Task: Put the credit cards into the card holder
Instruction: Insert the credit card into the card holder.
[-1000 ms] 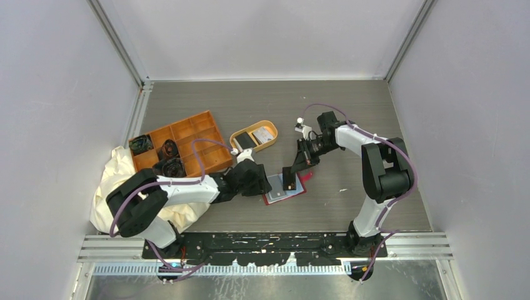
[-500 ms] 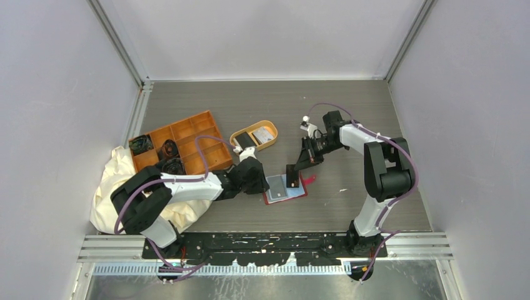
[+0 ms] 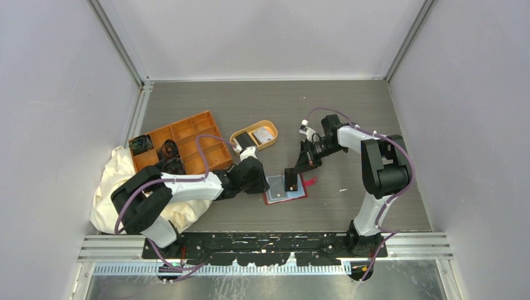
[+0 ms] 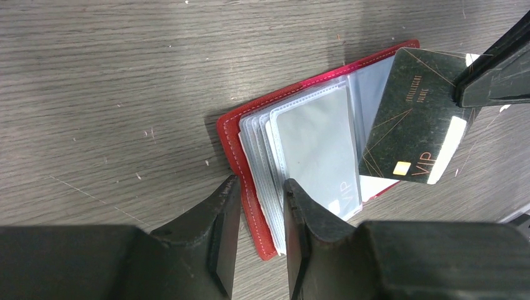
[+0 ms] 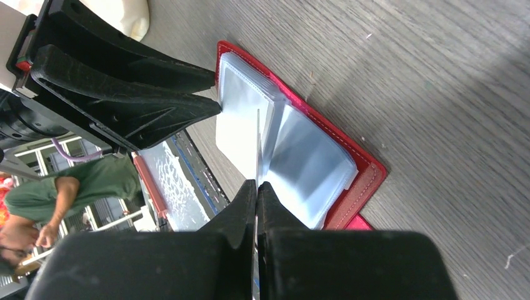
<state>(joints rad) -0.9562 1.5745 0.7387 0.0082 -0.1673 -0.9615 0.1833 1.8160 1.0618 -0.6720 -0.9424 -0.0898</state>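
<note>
Fingers of the left gripper (image 3: 261, 183) are narrowing from the wide spread of a second ago, as the top camera shows, and are settling at the left edge of the holder (image 3: 281, 192). The right gripper (image 3: 292, 174) is staying clamped on a dark card (image 3: 290, 183), shifting it only slightly above the open holder. This looks like the left arm steadying the holder so the card can slide in; the card is not yet inserted. The left arm is lying low, stretched along the table (image 3: 350, 119). The right arm is reaching back toward the holder with its wrist tipped down. Beyond the left fingers, a dish (image 3: 275, 136) is holding two more cards (image 3: 264, 134).

From the left wrist, the fingers (image 4: 220, 219) are standing narrow, with the holder's (image 4: 228, 134) red edge and a few sleeve edges between them; whether they are actually pinching cannot be told. Past their tips the sleeves (image 4: 312, 131) are fanning open, and the card (image 4: 412, 119) is hanging tilted over the right page, gripped at its far corner.

From the right wrist, the fingers (image 5: 237, 212) are pressing together on the card (image 5: 257, 144), seen edge-on and pointing into the sleeves just ahead of the tips. The left fingers (image 5: 125, 106) are touching the holder's (image 5: 365, 178) left edge.
</note>
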